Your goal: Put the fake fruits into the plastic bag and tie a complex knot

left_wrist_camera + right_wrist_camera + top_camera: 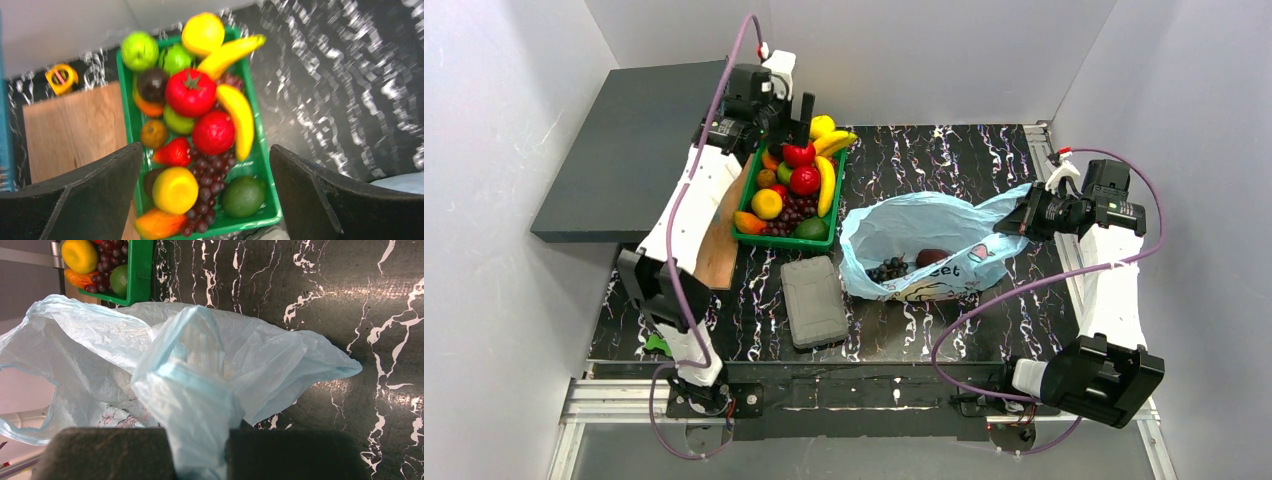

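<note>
Black, white-veined tabletop [944,160] holds the plastic bag [929,245] right of centre, its mouth gaping, with purple grapes [889,268] and a dark plum [932,257] inside. The right gripper [200,455] is clamped on the bag's right-hand handle and holds that side up. Most fruits [802,180] lie piled in the green tray [784,241] left of the bag. The left gripper [205,152] hangs over them, jaws spread wide and empty. A grey case [814,300] lies beside the bag.
</note>
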`<state>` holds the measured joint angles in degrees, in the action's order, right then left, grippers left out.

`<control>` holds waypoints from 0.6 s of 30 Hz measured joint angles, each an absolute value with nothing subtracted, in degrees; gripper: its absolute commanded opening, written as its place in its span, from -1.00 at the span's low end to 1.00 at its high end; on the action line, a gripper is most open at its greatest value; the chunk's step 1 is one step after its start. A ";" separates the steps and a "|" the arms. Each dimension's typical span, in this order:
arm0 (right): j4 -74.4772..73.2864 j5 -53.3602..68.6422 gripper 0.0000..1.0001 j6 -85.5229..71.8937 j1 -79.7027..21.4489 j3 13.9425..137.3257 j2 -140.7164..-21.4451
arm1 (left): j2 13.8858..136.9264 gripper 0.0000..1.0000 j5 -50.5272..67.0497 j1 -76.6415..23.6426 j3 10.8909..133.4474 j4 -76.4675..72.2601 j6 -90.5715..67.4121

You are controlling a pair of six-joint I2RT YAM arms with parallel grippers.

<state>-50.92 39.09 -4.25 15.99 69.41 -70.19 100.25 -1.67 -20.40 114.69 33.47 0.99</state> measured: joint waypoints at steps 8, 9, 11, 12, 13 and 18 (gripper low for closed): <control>-50.81 38.98 -0.97 -4.27 15.99 69.41 -70.87 | 107.44 0.97 0.25 -19.40 105.47 33.34 1.48; -50.81 38.96 -0.97 -4.27 15.99 69.41 -70.91 | 108.27 0.97 1.06 -19.40 105.41 33.26 1.41; -50.81 38.94 -0.97 -4.27 15.99 69.41 -71.05 | 110.08 0.97 2.52 -19.40 105.41 32.62 1.02; -50.81 38.94 -0.97 -4.27 15.99 69.41 -71.07 | 110.87 0.97 2.87 -19.40 105.45 32.34 0.73; -50.81 38.94 -0.97 -4.25 15.99 69.41 -71.09 | 111.50 0.96 3.11 -19.40 105.49 32.12 0.38; -50.81 38.94 -0.97 -4.25 15.99 69.41 -71.20 | 115.85 0.97 3.79 -19.40 105.47 30.68 -0.71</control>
<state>-50.81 38.94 -4.25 15.99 69.41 -71.20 115.85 3.79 -19.40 105.47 30.68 -0.71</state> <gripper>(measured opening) 0.029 0.981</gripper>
